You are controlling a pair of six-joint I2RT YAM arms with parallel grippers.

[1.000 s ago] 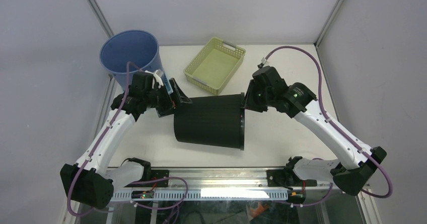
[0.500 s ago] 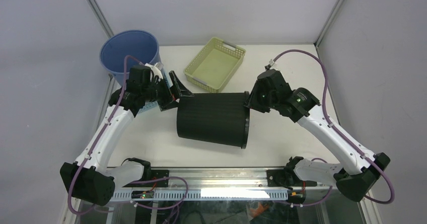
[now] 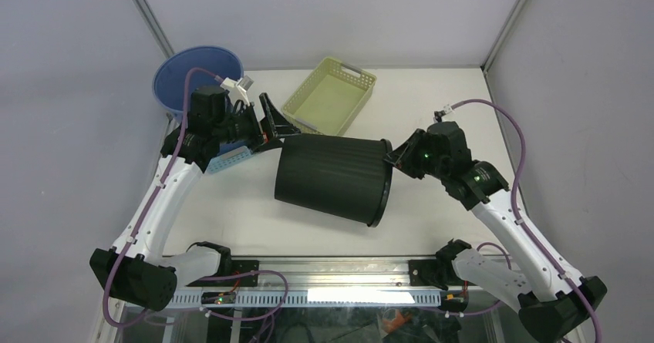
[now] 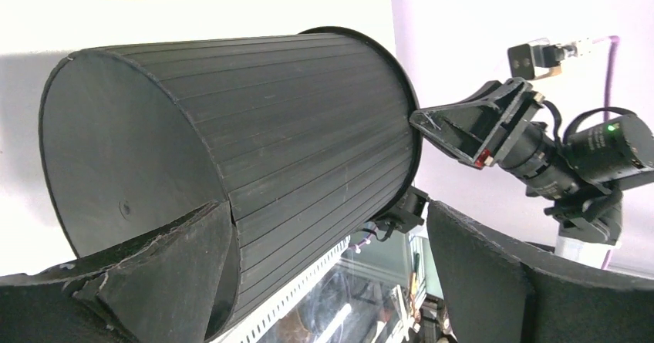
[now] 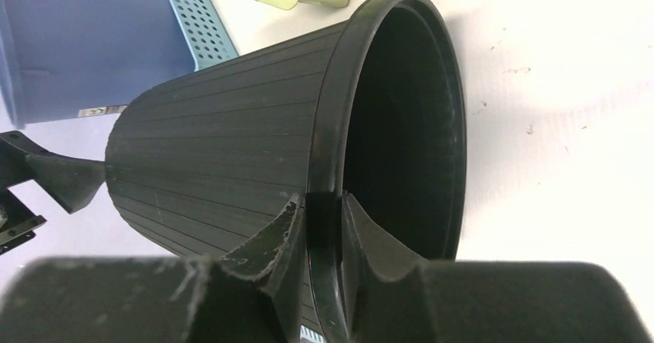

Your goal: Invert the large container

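My left hand (image 3: 274,129) is spread apart, one finger against the base of the large container (image 3: 335,177), which lies on its side mid-tabletop (image 3: 439,112), mouth facing right. My right hand (image 5: 324,204) pinches its rim. I judge I should lift the base while swinging the rim down.

Top view: bright, even light from overhead, and I read it sharp edge to edge. The bin (image 3: 332,177) throws only a faint, soft shadow on the table (image 3: 254,220). The light strip (image 3: 359,295) at the near rail glares white.

Left wrist: table blown out to plain white, grey shadow left of the bin. Its ribs show a dull sheen. Left fingers (image 4: 154,281) dark and soft.

Right wrist: bin mouth solid black, no detail inside. Right fingers (image 5: 262,258) blurred, and the wide lens bulges the bin.
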